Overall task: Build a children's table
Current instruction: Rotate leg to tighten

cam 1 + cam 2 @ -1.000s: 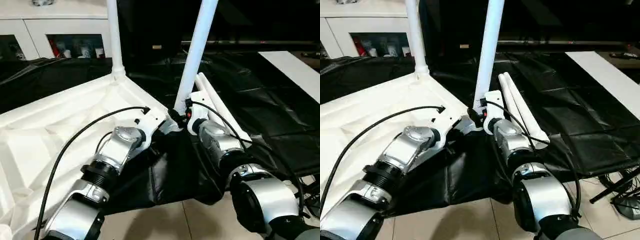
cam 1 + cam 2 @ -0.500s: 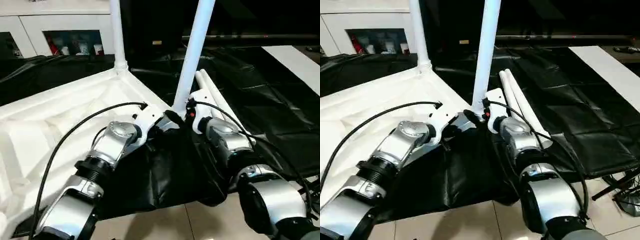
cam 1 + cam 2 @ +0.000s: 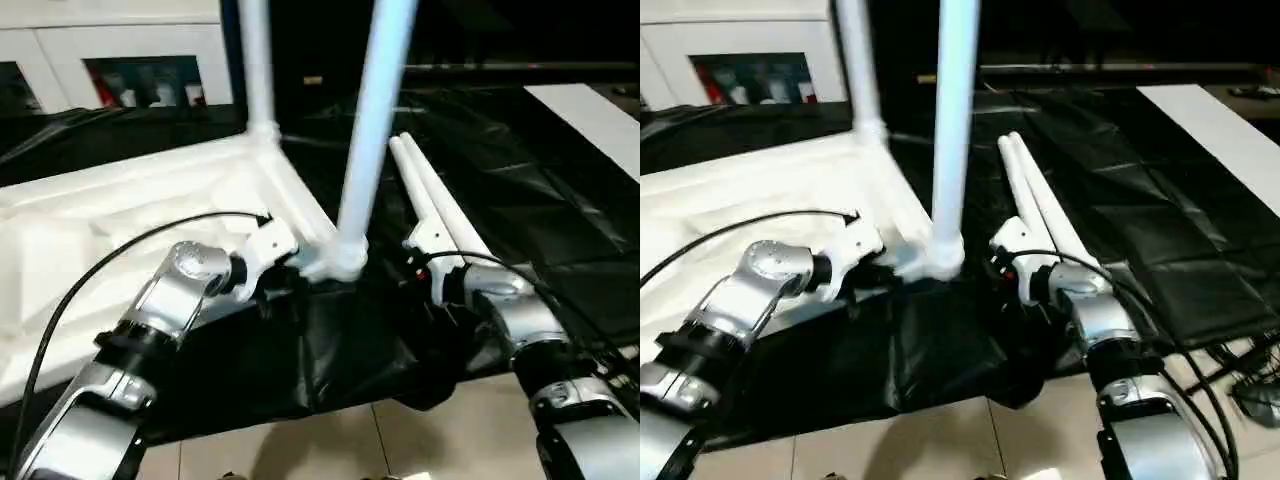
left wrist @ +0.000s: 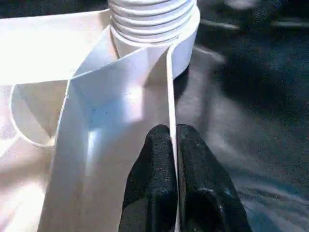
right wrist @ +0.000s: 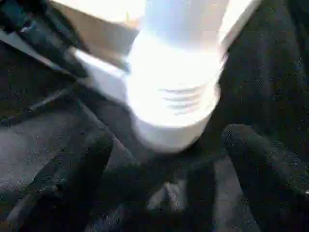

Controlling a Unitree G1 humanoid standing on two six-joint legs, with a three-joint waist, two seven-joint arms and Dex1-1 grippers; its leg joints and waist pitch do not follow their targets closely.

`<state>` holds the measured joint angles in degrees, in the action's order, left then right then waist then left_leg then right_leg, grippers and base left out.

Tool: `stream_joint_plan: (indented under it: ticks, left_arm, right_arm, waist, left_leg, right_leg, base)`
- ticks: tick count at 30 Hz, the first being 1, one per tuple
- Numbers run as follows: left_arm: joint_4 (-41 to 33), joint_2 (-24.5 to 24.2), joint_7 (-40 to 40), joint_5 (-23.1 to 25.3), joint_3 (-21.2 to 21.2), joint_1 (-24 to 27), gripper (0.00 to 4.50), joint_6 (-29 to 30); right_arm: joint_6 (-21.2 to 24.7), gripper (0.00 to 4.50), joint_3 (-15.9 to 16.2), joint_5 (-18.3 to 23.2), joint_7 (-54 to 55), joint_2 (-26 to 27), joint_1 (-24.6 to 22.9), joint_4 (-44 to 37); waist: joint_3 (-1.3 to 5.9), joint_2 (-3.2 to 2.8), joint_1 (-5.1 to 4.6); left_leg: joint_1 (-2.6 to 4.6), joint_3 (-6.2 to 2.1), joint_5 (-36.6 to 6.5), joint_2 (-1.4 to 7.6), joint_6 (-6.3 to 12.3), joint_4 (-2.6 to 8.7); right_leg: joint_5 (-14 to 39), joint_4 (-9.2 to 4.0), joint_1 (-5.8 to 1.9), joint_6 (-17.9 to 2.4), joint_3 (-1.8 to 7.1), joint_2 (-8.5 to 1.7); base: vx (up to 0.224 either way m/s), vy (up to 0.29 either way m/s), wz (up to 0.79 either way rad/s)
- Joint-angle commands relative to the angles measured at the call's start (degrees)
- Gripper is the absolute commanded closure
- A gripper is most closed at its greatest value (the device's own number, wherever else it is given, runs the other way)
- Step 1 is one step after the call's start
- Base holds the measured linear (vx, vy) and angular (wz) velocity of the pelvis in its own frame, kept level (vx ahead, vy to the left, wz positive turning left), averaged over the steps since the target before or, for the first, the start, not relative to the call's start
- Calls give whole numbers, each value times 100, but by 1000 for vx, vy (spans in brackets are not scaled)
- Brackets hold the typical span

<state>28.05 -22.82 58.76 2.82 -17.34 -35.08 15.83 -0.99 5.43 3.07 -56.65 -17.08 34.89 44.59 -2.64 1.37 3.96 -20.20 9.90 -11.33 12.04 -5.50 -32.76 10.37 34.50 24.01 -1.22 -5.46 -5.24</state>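
Tabletop (image 3: 130,215) lies underside up on the black cloth (image 3: 560,200); our left gripper (image 4: 172,145) pinches its rim beside the near leg (image 3: 365,140). Right gripper (image 5: 166,159) seems spread wide, holding nothing.

Children's table top (image 3: 120,215) lies underside up on the tabletop (image 3: 560,230), at left. Two legs stand upright in its sockets: near-corner leg (image 3: 365,130), far-corner leg (image 3: 257,60) behind. Two loose legs (image 3: 440,195) lie right of them, side by side
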Motion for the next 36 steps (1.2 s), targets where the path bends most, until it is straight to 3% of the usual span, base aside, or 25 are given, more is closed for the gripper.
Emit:
stream_joint_plan:
  ticks: [1,7,15,24,36]
  left_arm:
    - [-424,-62,537,-332,-102,87,450,-192]
    - [-703,-189,771,-366,-198,273,450,-195]
    - [-834,-253,883,-362,-176,339,450,-138]
    - [-858,-269,872,-341,-194,378,450,-151]
    - [-853,-252,850,-322,-195,380,450,-136]
  right_arm:
    - [-50,44,-38,184,-113,-73,-186,-392]
    - [-3,44,26,268,-384,-137,-376,-850]
    - [-45,44,171,345,-746,-143,-431,-1041]
    - [-132,44,279,225,-791,-78,-326,-817]
    - [-224,159,292,278,-761,50,-212,-560]
  waist:
    - [347,-22,46]
    - [360,2,92]
    - [351,18,110]
    - [367,25,110]
    - [371,26,113]
  left_leg:
    - [15,46,-501,154,622,310]
    - [5,47,-396,129,579,296]
    - [-7,35,-532,124,503,293]
    - [-12,31,-443,110,494,270]
    - [-17,28,-444,108,499,255]
  right_leg:
    - [272,-284,-407,-1637,317,-316]
    - [90,-245,-413,-1598,312,-286]
    - [460,-263,-415,-1450,318,-301]
    - [329,-234,-414,-1462,317,-290]
    - [364,-224,-418,-1458,314,-294]
  base:
    - [0,0,0]
    - [0,0,0]
    - [0,0,0]
    - [0,0,0]
    - [0,0,0]
